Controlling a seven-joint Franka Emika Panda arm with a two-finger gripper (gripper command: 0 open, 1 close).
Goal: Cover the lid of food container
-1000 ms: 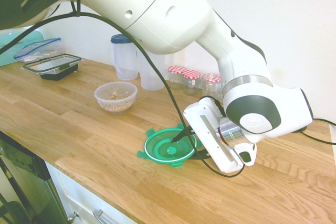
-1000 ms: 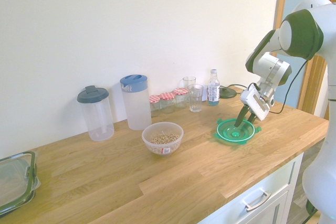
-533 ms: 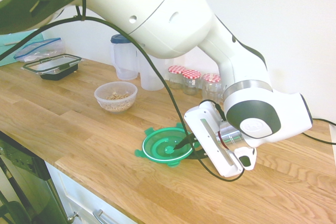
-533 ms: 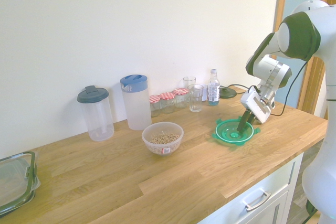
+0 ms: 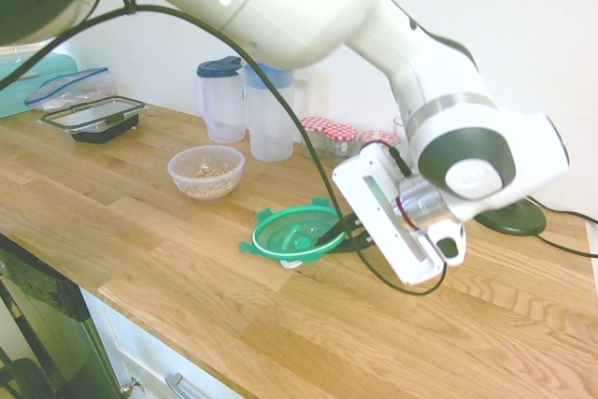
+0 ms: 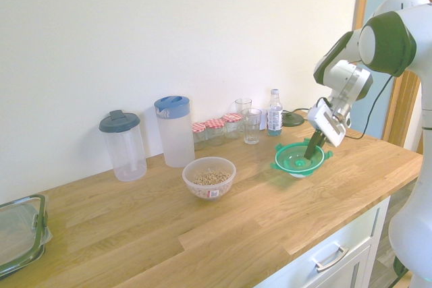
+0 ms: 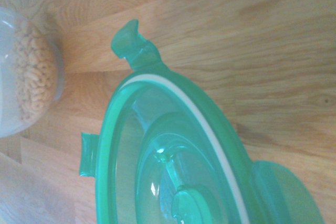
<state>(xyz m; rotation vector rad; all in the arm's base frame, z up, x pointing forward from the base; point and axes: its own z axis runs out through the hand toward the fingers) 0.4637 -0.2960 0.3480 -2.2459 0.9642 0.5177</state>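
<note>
The round green lid [image 5: 297, 234] hangs tilted a little above the wooden counter, underside up, held by its rim. My gripper [image 5: 342, 230] is shut on the lid's rim on the side nearest the arm; in the second exterior view the gripper [image 6: 312, 150] pinches the lid [image 6: 295, 158] on its right edge. The wrist view shows the lid [image 7: 178, 150] close up with its white seal. The food container [image 5: 206, 172], a small clear bowl of brownish cereal, stands on the counter to the lid's left, and it is seen again as the food container [image 6: 209, 177] and at the edge of the wrist view [image 7: 26, 72].
Two lidded clear jugs [image 5: 221, 100] and several red-capped jars [image 5: 339, 142] line the back wall. A black-rimmed rectangular box [image 5: 93, 119] and a blue-edged plastic bag sit at the far left. A glass [image 6: 251, 126] and a small bottle [image 6: 274, 112] stand behind the lid.
My gripper has closed on the lid's rim and lifted it off the counter, tilting it and moving it slightly towards the bowl. The bowl has not moved.
</note>
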